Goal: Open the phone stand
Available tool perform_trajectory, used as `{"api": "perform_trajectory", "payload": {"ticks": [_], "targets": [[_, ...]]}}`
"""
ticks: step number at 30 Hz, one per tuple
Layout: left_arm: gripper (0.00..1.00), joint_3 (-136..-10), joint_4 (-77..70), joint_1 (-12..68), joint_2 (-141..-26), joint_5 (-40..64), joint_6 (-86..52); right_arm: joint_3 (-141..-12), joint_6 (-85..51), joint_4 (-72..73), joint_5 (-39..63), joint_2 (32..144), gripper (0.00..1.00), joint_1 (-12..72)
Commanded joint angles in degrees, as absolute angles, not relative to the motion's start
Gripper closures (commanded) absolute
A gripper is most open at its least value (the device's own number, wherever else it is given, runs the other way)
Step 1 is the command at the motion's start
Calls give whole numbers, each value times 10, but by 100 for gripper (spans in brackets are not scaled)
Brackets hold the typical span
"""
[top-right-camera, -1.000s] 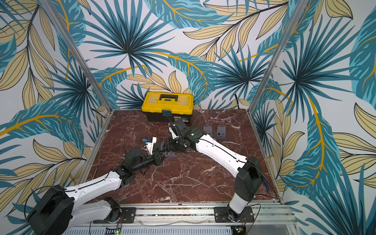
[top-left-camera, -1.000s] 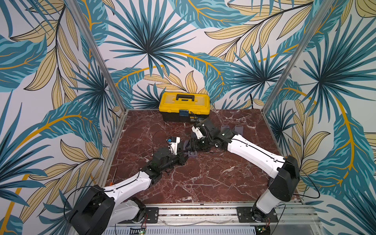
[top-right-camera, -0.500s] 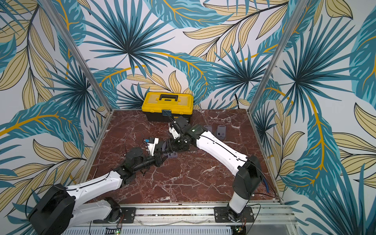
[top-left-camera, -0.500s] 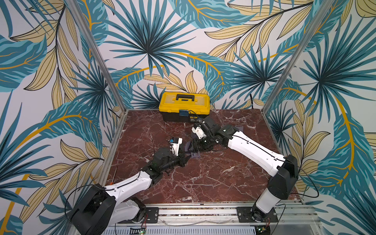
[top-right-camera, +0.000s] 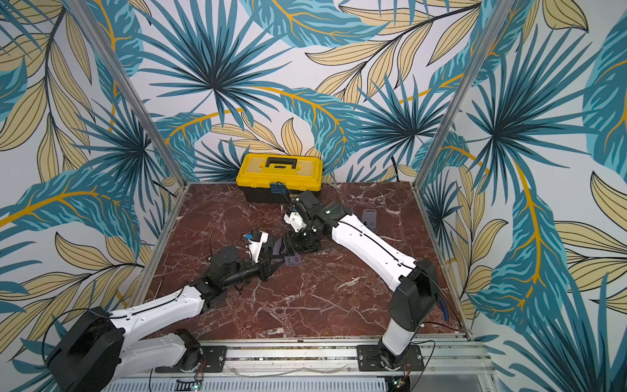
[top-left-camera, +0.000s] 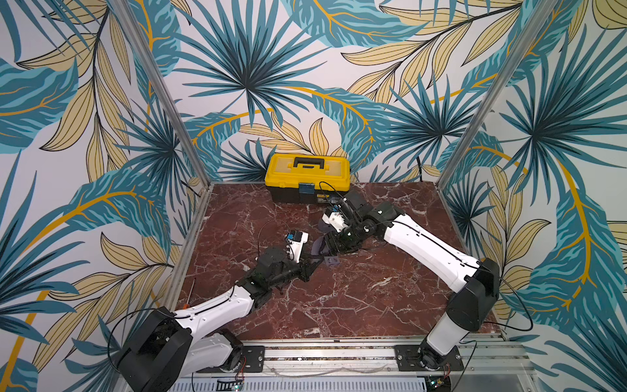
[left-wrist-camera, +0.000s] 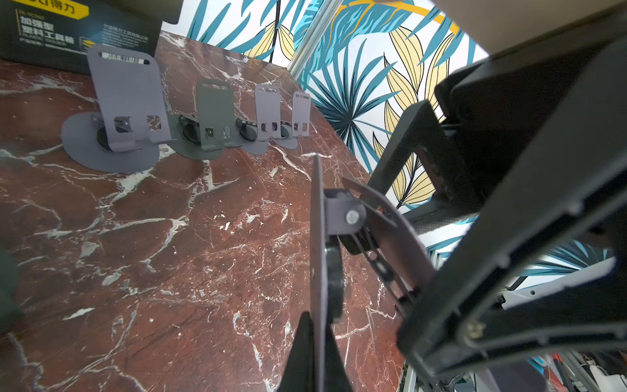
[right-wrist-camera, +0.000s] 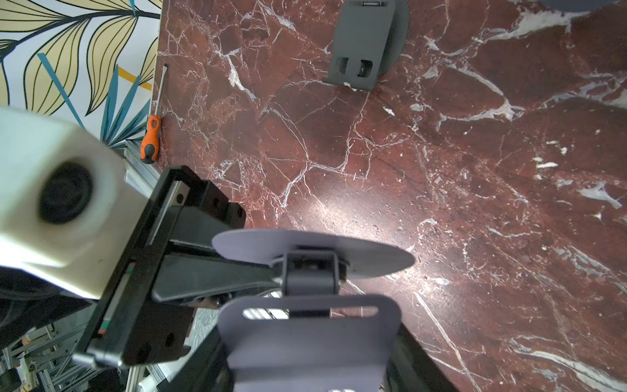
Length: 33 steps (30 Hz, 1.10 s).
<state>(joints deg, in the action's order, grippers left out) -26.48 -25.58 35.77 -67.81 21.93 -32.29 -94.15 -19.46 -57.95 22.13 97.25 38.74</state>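
Red marble desk point(top-left-camera: 339, 305), leaf-print walls, yellow toolbox point(top-left-camera: 307, 176) at the back. Mid-desk, the phone stand point(right-wrist-camera: 307, 334) is held up between both arms. Grip: left tool point(top-left-camera: 309, 264) clenched on the rim of the round base point(right-wrist-camera: 305, 249); right tool point(top-left-camera: 334, 241) clamped across the back plate. Plate and base are splayed at an angle at the hinge. Another dark stand point(top-left-camera: 332, 260) sits on the desk just beside the tools. Row of four stands point(left-wrist-camera: 213, 115) upright near the toolbox. Orange screwdriver point(right-wrist-camera: 151, 142) at the desk's left edge.
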Motion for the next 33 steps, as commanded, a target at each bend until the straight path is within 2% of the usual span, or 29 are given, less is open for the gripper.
{"api": "perform_trajectory", "payload": {"ticks": [1, 17, 20, 26, 33], "targets": [[100, -240, -134, 332, -688, 99, -313, -957, -168, -736, 226, 935, 63, 369], [100, -246, -134, 338, -686, 107, -305, -973, -168, -745, 216, 941, 63, 367], [96, -255, -134, 341, -681, 114, -310, -960, -187, -713, 201, 938, 63, 368], [76, -276, -133, 344, -669, 145, -330, -920, -228, -631, 186, 927, 63, 368], [72, -298, -133, 355, -655, 176, -326, -907, -239, -606, 184, 923, 63, 368]]}}
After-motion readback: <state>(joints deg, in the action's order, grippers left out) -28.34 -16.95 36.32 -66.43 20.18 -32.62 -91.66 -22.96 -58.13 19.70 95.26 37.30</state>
